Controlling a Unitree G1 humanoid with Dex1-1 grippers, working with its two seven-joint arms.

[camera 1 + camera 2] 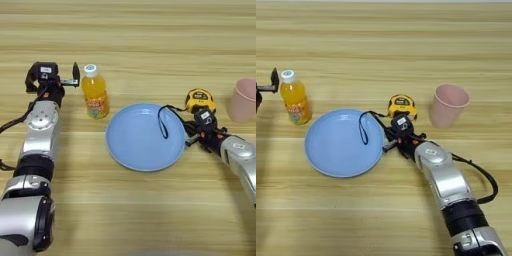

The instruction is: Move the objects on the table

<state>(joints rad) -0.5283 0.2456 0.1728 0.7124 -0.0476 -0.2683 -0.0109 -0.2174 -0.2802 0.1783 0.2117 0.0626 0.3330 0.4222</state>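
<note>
Yellow tape measure [402,106] touches right gripper [392,134] beside blue plate [331,160]

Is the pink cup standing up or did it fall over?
Standing up. The pink cup rests on its narrow base on the table, with its round open rim facing upward. Nothing touches it.

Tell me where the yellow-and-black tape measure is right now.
The yellow-and-black tape measure sits right of centre, between the round blue plate and the pink plastic cup, beside the right end effector.
</note>
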